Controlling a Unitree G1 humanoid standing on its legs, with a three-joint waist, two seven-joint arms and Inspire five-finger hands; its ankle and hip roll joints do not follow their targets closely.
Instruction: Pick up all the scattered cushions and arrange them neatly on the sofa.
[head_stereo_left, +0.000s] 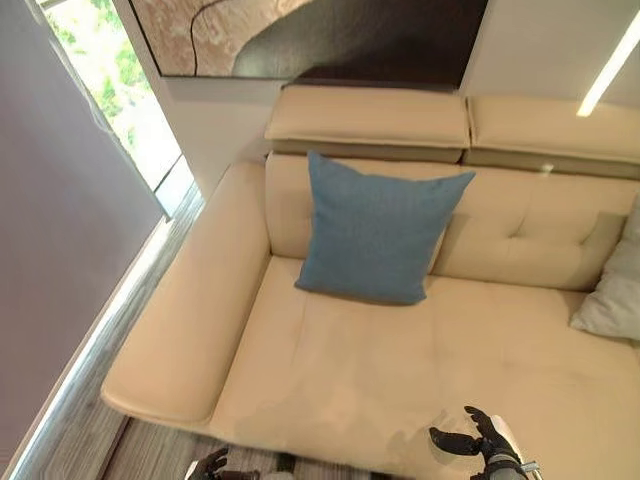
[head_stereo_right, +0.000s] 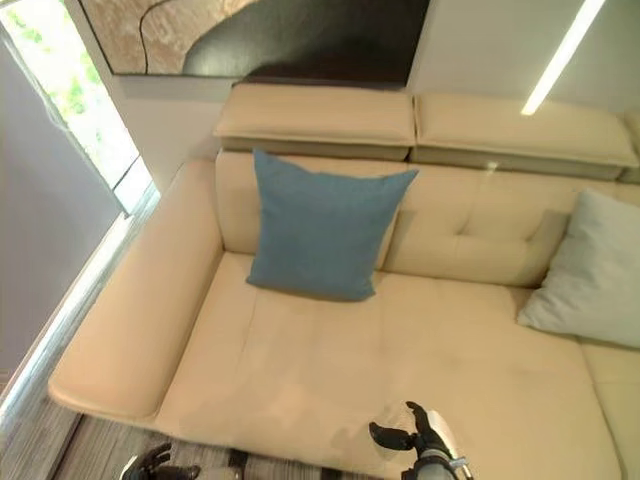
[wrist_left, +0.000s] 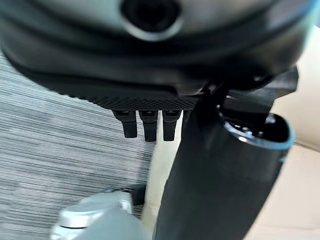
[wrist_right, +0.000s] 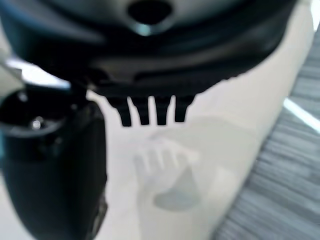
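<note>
Currently your blue cushion (head_stereo_left: 378, 228) stands upright against the sofa (head_stereo_left: 360, 380) backrest, grey cushion (head_stereo_right: 590, 275) leaning further right. Both look soft and light; pinch a corner or edge. Right robot hand (head_stereo_left: 478, 437) and left robot hand (head_stereo_left: 211, 465) hang relaxed, empty.

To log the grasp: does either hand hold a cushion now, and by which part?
No. The right hand and the left hand are open and empty; the blue cushion leans on the sofa.
</note>
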